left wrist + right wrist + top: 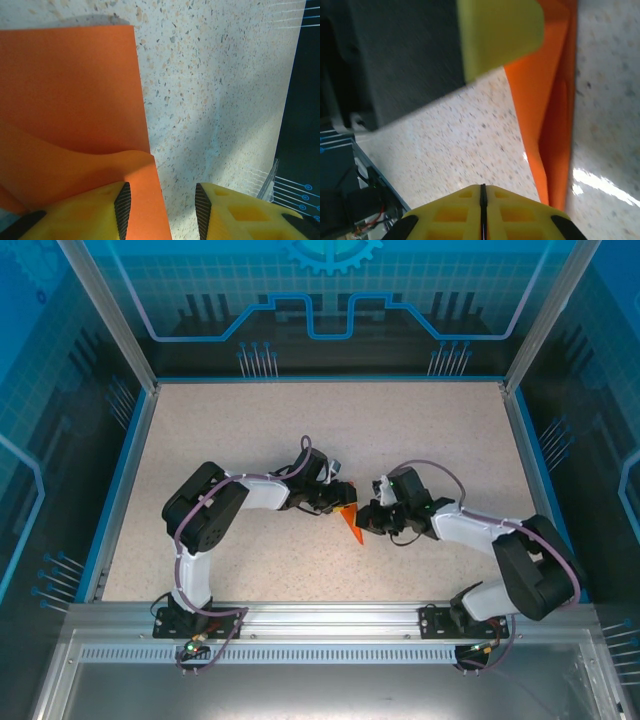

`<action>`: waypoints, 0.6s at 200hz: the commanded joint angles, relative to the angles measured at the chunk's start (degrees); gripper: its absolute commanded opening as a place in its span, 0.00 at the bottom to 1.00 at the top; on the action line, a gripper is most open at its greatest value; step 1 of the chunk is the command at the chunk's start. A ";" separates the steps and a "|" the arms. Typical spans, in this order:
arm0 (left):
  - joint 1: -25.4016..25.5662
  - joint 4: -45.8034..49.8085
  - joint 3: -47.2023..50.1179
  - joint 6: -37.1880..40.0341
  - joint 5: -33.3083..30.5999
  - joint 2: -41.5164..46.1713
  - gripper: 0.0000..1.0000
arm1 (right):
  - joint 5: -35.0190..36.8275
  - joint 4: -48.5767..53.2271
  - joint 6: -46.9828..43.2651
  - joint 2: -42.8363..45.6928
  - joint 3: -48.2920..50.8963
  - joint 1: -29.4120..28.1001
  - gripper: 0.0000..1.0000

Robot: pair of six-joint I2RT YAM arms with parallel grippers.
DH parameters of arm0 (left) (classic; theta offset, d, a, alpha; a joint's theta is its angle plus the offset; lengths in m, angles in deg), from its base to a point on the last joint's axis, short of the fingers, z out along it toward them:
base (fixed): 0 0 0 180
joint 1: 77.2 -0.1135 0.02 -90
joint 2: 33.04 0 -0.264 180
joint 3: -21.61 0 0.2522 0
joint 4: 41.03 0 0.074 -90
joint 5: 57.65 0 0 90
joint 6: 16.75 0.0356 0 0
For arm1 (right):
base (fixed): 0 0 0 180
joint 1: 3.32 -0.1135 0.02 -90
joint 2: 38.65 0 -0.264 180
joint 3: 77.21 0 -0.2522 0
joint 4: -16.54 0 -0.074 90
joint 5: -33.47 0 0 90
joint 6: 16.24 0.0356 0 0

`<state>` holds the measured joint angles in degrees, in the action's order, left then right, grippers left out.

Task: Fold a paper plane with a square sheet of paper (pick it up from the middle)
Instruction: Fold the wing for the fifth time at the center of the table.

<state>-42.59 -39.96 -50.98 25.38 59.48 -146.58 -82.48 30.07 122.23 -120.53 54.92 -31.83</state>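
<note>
left wrist view: the thin, matte orange square sheet of paper (pixel 70 100), creased into a tapering wedge, lies on the speckled beige table (pixel 215 100). the left gripper (pixel 161 204) holds its yellow jaws partly apart over the paper's edge. the right gripper (pixel 482 210) is pressed closed on nothing just beside it, inside blue panel walls (pixel 330 300).

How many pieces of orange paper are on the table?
1: the orange paper lies centrally between the left arm and the right arm, partly hidden under the left one.
</note>
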 commanded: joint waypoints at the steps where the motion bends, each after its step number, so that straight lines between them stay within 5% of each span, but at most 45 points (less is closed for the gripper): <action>1: 0.19 3.90 0.23 1.14 -1.05 -3.64 0.42 | -0.67 -3.55 2.51 -4.00 -1.96 -0.58 0.09; 120: 0.12 5.04 -0.32 1.73 -1.11 -3.88 0.42 | 3.19 0.41 1.48 -12.94 0.09 -0.76 0.08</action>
<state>-42.64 -39.52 -51.26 25.40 59.68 -146.69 -80.95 25.05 125.18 -133.43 52.62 -31.92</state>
